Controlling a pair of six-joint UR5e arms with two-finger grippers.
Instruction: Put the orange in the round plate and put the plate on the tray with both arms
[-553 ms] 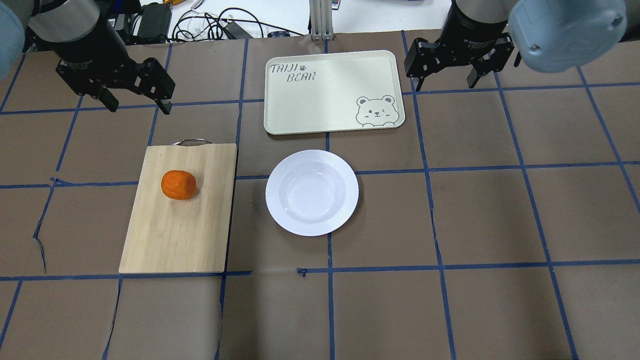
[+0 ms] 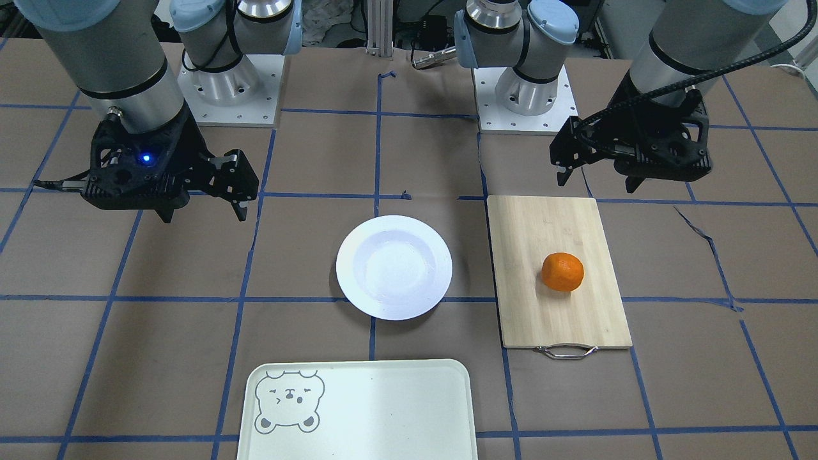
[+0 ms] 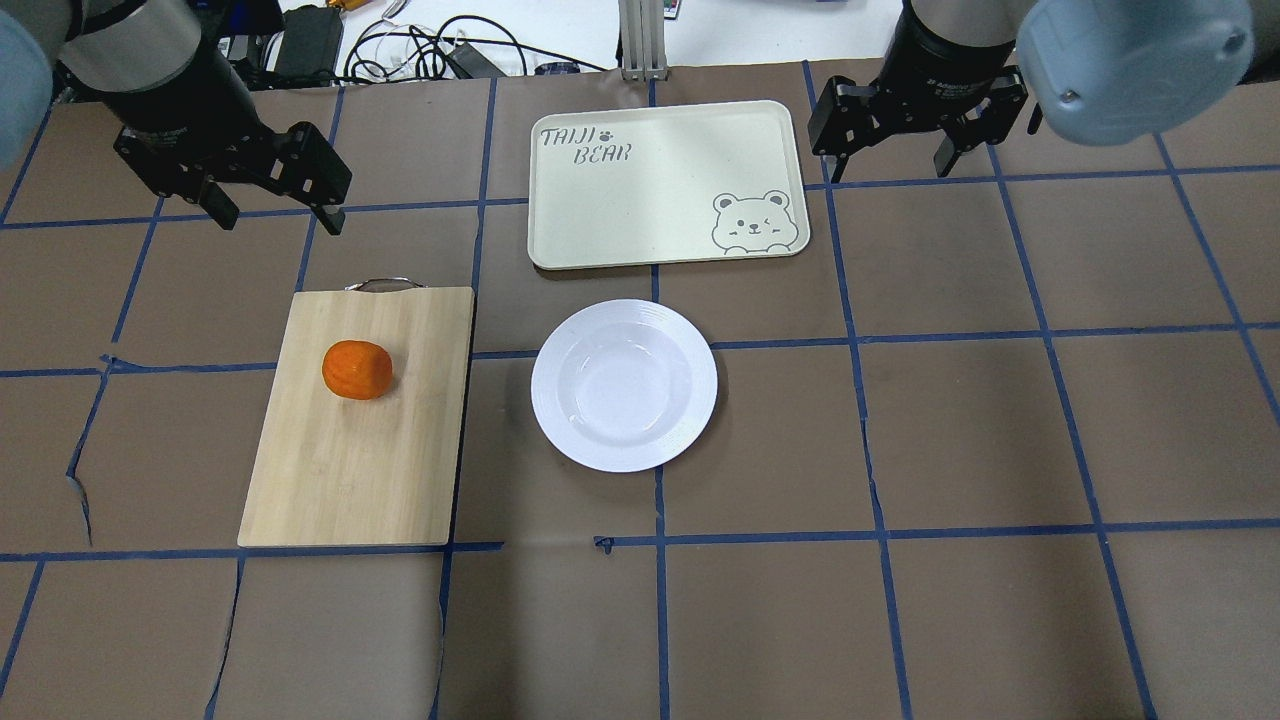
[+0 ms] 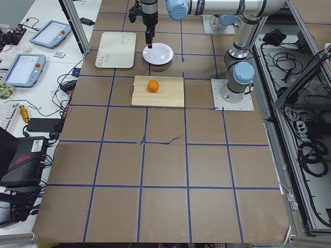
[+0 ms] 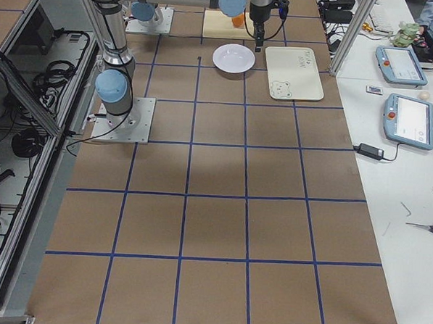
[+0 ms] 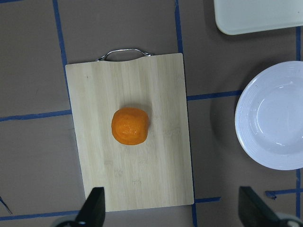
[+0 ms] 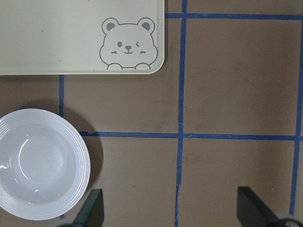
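Note:
The orange (image 3: 357, 369) lies on a bamboo cutting board (image 3: 350, 460) at the left; the left wrist view shows the orange (image 6: 129, 126) from above. An empty white round plate (image 3: 624, 385) sits mid-table, and the tray (image 3: 650, 190) with its bear face lies just beyond it. My left gripper (image 3: 280, 215) hovers open high above the board, well clear of the orange. Over on the other side, my right gripper (image 3: 890, 165) is open beside the tray's right edge with nothing held. From the front I see the plate (image 2: 394, 266), the orange (image 2: 563, 271) and the tray (image 2: 383, 415).
The cutting board's metal handle (image 3: 382, 284) points toward the far edge. Cables and devices (image 3: 420, 50) lie on the white bench beyond the table. Blue tape lines grid the brown table cover, which is torn near the left edge (image 3: 80, 480).
Both grippers have stayed where they were. The orange, plate and tray have not moved.

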